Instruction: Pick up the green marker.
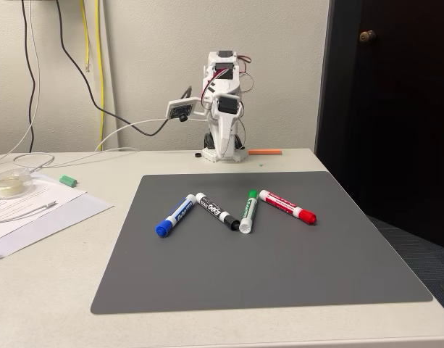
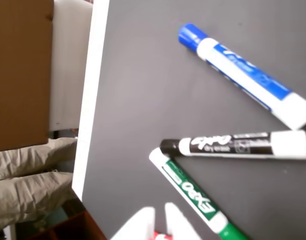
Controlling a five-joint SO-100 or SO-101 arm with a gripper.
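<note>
Green marker (image 1: 248, 211) on mat (image 1: 279, 268), wrist view label legible

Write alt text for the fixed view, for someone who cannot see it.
Four dry-erase markers lie in a zigzag row on a gray mat: blue marker, black marker, green marker and red marker, left to right. Behind the mat a small white robot arm sits folded on the table, with papers at the left.

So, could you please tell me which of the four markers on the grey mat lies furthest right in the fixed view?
The red marker. It lies at the right end of the row, beside the green marker, with its red cap pointing toward the mat's right edge.
</note>
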